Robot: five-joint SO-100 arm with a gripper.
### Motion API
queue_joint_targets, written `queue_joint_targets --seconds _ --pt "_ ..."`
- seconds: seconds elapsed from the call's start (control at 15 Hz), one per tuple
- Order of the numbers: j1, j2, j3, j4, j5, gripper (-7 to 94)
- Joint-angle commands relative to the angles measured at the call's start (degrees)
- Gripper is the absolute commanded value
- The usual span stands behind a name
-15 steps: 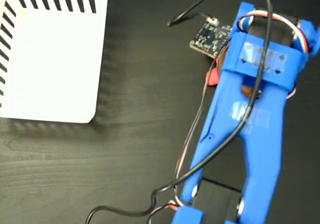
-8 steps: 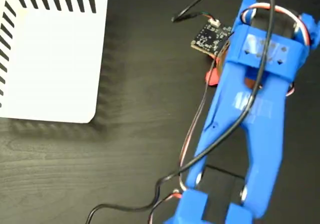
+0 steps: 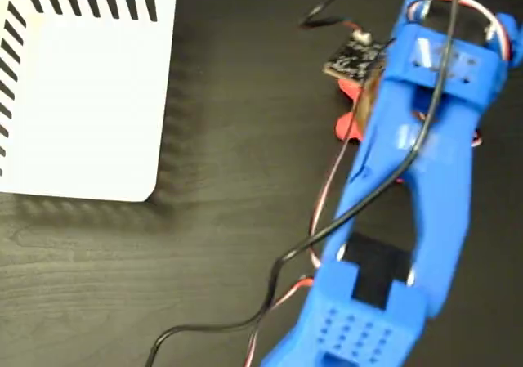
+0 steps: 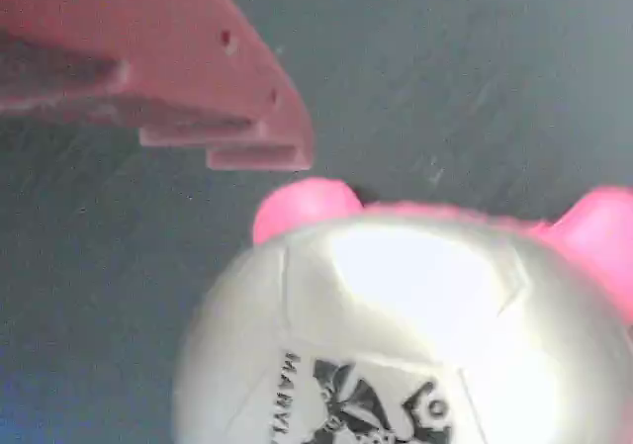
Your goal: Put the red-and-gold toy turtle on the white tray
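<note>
Our blue arm has tipped further down over the red-and-gold toy turtle (image 4: pixel 415 335), still on the dark desk (image 3: pixel 237 179) well right of the striped white tray (image 3: pixel 82 97); we cannot tell the jaws' state, so pickup is still ahead

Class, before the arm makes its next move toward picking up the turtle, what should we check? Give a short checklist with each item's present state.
1. Red-and-gold toy turtle lies right under the wrist camera: ok.
2. A finger sits beside the shell, apart from it: ok.
3. Second finger's position: cannot tell, out of view.
4. Turtle gripped: not ok, no contact visible.
5. White tray has nothing on it: ok.
6. Black cable free of the arm's path: cannot tell.
</note>
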Motion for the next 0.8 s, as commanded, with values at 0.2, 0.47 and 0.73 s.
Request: queue_joint_targets --seconds 0.2,0.47,0.73 --pt "0.4 -1.4 -3.0 -1.5 2.3 67" --pt "0.3 -3.7 -2.9 -2.5 2.4 67" --pt "0.0 -5.1 -2.5 -3.8 2.9 53"
